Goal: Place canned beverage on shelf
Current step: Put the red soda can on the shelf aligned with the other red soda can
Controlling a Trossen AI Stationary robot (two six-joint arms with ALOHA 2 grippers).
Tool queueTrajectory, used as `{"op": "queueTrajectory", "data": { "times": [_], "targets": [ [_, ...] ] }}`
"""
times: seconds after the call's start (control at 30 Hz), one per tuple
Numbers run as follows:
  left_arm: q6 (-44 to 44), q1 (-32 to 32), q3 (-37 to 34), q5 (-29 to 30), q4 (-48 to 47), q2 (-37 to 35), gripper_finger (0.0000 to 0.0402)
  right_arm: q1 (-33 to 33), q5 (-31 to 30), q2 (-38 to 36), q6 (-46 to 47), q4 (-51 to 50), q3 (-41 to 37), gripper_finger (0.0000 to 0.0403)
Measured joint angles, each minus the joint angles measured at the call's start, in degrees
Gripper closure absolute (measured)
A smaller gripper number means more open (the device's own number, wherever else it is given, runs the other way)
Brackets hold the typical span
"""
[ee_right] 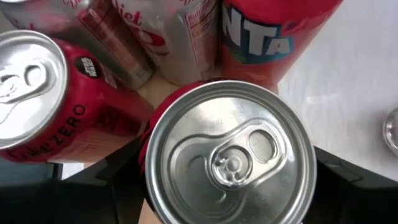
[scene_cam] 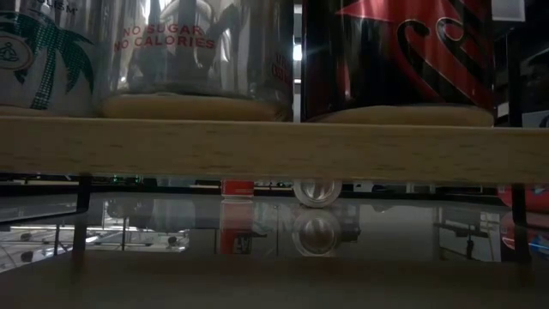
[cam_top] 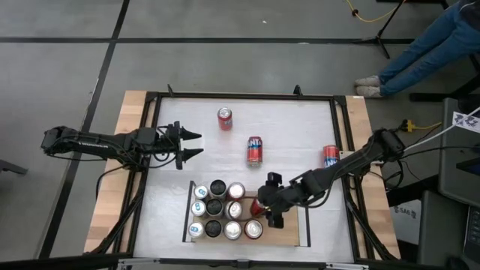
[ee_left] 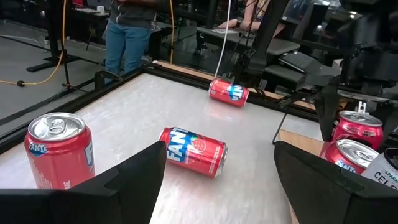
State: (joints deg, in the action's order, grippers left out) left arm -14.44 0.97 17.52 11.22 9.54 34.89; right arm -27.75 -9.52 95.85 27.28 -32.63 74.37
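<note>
Right hand (cam_top: 264, 212) gripping an upright red aluminium can (ee_right: 230, 155) over the light-wood shelf (cam_top: 289, 232), crowded cans touching beside it. Risking knocking neighbours on release. Left hand (cam_top: 196, 145) idling wide, well apart.

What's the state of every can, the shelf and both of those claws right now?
Upright Fanta can: standing, alone on the table.
Middle Fanta can: lying on its side.
Edge can: lying on its side.
Shelf: partly filled with standing cans.
Red can: upright between the fingers.
Right gripper: around the red can.
Left gripper: open, empty.
</note>
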Motion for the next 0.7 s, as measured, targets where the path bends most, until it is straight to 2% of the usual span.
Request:
{"op": "queueTrajectory", "data": {
  "times": [0.7],
  "targets": [
    [0.02,0.0,0.0,0.0,-0.02,0.0,0.0108,0.0,0.09,0.53,-0.12,0.01,0.0,0.0102]
  ]
}}
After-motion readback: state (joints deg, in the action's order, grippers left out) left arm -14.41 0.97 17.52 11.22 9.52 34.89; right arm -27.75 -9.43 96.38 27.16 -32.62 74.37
